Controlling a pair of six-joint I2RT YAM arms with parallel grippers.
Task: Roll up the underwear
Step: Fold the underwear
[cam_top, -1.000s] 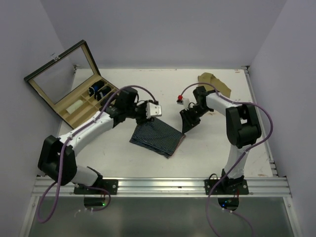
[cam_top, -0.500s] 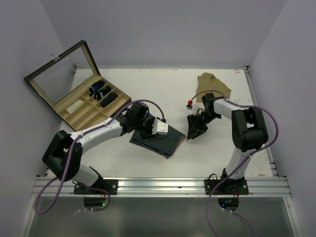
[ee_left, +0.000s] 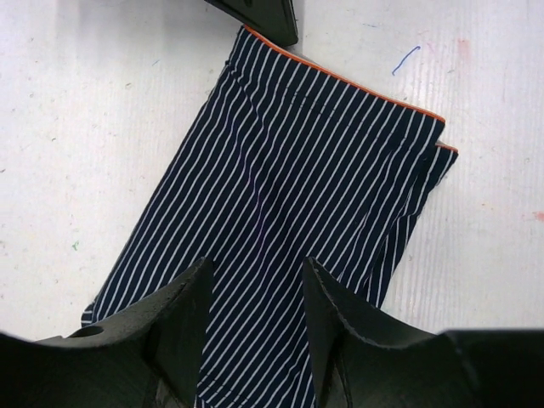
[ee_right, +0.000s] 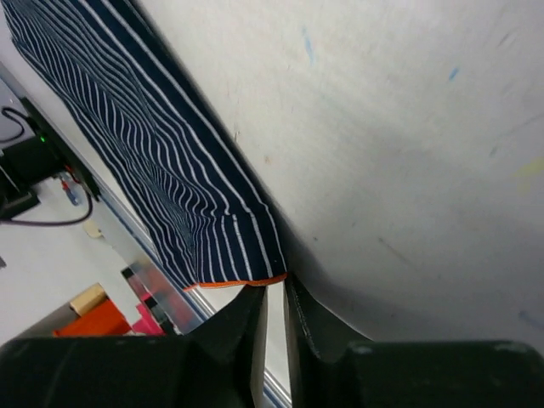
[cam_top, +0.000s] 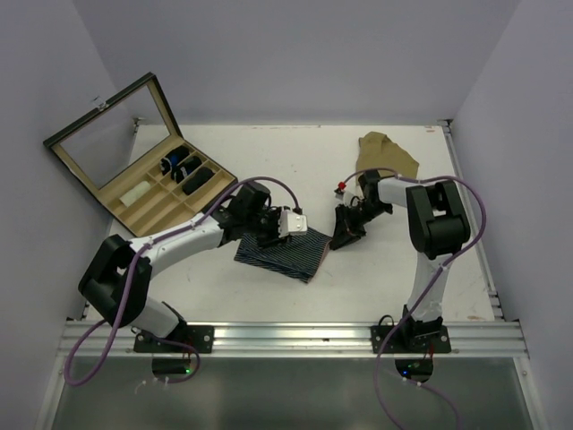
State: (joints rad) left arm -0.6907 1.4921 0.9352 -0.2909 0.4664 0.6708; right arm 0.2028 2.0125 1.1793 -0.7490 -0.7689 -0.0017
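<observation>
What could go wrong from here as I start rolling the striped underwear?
1. The right gripper meets only the very corner of the striped underwear at its orange hem; such a thin pinch may slip or catch one layer.
2. The left gripper stands open over the middle, so the cloth may drag across the table rather than roll.
3. The folded layers lie offset at one side, so the roll may skew.

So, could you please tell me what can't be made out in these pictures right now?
- Right wrist: whether the right gripper actually grips the underwear corner; its fingers cover the edge.
- Left wrist: the underwear's near end, behind the left gripper and cut by the frame.
- Top view: what lies in the box; too small.
</observation>
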